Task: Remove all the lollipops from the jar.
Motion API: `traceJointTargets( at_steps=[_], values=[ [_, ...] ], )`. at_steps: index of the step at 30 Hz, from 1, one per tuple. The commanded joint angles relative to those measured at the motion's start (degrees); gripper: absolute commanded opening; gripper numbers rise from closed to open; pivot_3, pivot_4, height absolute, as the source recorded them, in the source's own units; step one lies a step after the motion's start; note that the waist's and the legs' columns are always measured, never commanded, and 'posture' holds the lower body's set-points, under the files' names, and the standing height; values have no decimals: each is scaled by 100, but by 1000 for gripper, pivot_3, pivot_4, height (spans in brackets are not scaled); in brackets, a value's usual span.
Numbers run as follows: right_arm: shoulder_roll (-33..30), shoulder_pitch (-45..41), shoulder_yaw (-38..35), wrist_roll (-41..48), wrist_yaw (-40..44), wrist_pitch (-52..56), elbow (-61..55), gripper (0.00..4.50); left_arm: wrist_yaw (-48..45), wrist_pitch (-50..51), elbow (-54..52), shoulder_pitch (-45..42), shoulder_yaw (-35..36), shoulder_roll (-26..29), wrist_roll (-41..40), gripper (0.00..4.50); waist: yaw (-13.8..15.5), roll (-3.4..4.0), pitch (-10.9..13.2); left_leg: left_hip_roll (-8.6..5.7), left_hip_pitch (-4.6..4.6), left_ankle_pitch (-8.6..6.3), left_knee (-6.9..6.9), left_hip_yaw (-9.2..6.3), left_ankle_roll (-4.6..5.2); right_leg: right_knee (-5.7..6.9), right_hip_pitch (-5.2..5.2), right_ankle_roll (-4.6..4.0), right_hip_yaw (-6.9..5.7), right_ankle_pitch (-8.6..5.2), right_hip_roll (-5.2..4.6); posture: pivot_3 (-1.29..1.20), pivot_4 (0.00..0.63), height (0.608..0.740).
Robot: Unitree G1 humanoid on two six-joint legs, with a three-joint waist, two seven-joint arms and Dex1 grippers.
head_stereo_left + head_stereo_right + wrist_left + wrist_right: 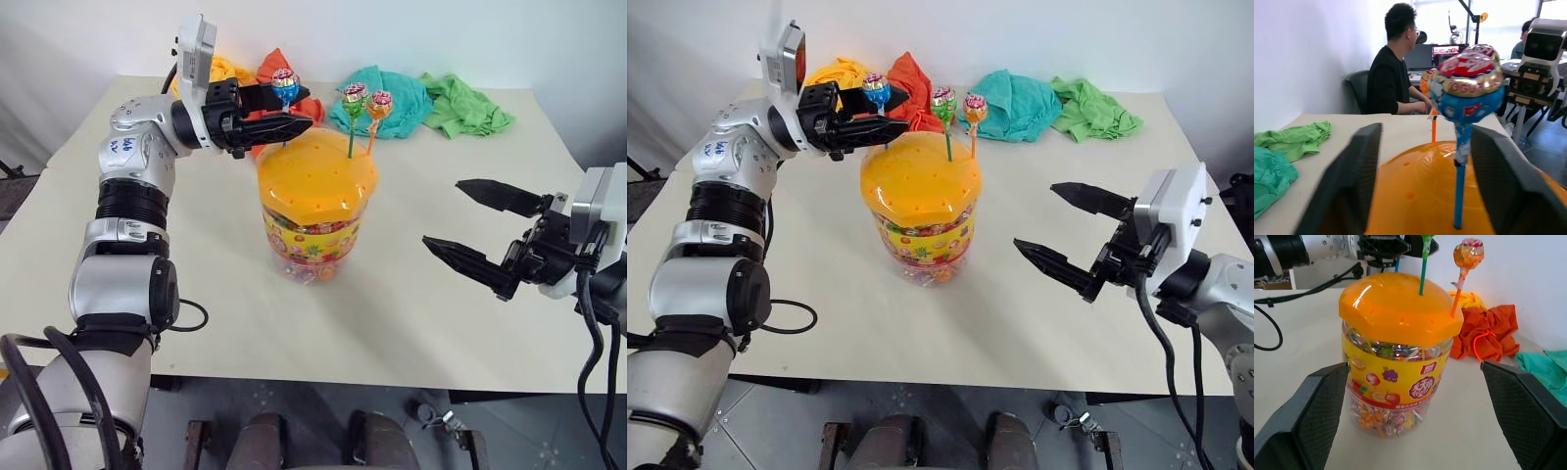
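The jar (313,230), a clear tub with a candy label and an orange holed lid (315,171), stands mid-table. Three lollipops stand upright in the lid: a blue one (285,86) at its back left, a green one (354,97) and an orange one (379,103) at its back right. My left gripper (306,110) reaches in level from the left over the lid. Its fingers (1352,181) stand on either side of the blue lollipop's stick (1459,196), with a gap on both sides. My right gripper (443,212) hangs wide open to the jar's right, pointing at it.
Crumpled cloths lie along the table's far edge: yellow (223,69), orange-red (277,67), teal (387,98) and green (465,106). The pale table (470,323) spreads around the jar. A person (1393,73) sits at a desk beyond the table.
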Motion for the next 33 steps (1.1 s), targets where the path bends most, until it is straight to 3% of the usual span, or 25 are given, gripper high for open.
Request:
traceJointTargets(
  at_steps=[1, 5, 6, 14, 18, 24, 29, 33],
  values=[
    [-38, 48, -260, 94, -96, -88, -219, 4500, -50, 106, -123, -225, 36, 121, 57, 1410, 0, 0, 0, 0, 0, 0, 1, 0, 0, 0, 0, 0, 0, 0, 0, 0, 150, 740],
    [-84, 35, -290, 115, -82, -107, -188, 4500, -71, 244, -214, -332, 97, 122, 5, 111, 5, -2, 1, 0, 0, -1, 1, 0, 1, 1, 0, 0, 0, 0, 0, 0, 150, 740],
    [-101, 6, -292, 121, -73, -110, -164, 4500, -62, 273, -236, -378, 132, 105, -29, 48, 7, -3, 2, 0, -1, -1, 2, -1, 1, 1, 0, 0, 0, 0, 0, 0, 150, 740],
    [-278, -381, -199, 123, 76, -124, 114, 4500, 314, 647, -189, -894, 400, -18, -165, 48, 1, -8, 5, 1, -3, -2, 5, -2, 4, 1, 0, 1, -1, 0, 0, 0, 150, 740],
    [-303, -554, -110, 111, 186, -126, 217, 4500, 999, 891, -226, -1084, 567, -9, -151, 48, -1, -8, 5, 1, -3, -2, 5, -2, 4, 2, 0, 1, 0, 0, 0, 0, 150, 740],
    [-395, -699, -83, 505, 576, 33, 289, 4500, 1968, 2332, -728, -835, -55, 750, 620, 48, -39, -9, 6, 2, 0, -2, -1, -1, 4, 3, -2, 1, 1, 0, 1, 0, 150, 740],
    [-581, -493, -114, 1044, 1163, 233, 189, 4500, 2649, 3724, -1661, -12, -329, 1575, 1034, 48, -39, -9, 6, 3, 3, -2, -2, 1, 4, 5, -5, 1, 8, 0, 1, 0, 150, 740],
    [-548, -391, 142, 975, 1494, 159, 215, 4500, 3048, 4928, -2643, 1018, -394, 2180, 1094, 48, -15, -27, 17, 5, -1, -2, 3, -1, 4, 6, -5, 1, 8, 0, 1, 0, 150, 740]
  ],
)
